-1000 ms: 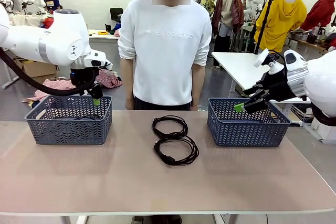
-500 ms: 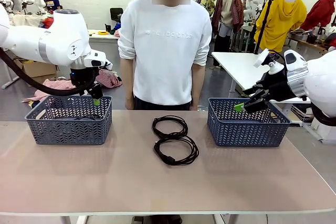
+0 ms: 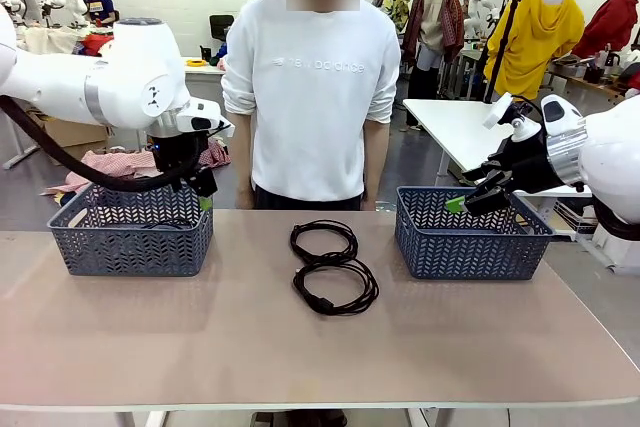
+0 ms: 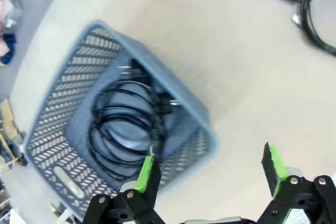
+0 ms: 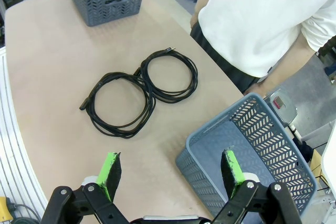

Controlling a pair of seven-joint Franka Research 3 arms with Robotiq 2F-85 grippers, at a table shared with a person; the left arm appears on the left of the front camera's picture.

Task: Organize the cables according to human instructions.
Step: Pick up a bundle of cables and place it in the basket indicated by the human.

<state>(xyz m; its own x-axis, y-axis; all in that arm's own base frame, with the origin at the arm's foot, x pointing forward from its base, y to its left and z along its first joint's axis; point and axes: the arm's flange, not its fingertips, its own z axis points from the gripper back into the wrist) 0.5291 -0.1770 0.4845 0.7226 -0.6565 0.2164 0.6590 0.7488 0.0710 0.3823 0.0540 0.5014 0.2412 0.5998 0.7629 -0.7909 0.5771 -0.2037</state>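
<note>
1. At the left basket's (image 3: 130, 242) 3 o'clock rim: the left gripper (image 3: 203, 190) has swung off the basket's middle toward mid-table within the last second. Jaws wide, nothing held.
2. Right gripper (image 3: 470, 202) unmoved, over the right basket (image 3: 470, 247). Also wide and empty.
3. Reading: a drop-off looks finished. Two coils (image 3: 325, 263) wait at table centre, touching, one at 12 o'clock of the other. Likely the next pick.
4. Left wrist view shows a black cord (image 4: 102, 129) coiled inside the basket; the front view's wall mostly hides it.
5. Right wrist view shows no cord in the visible part of the right basket.
</note>
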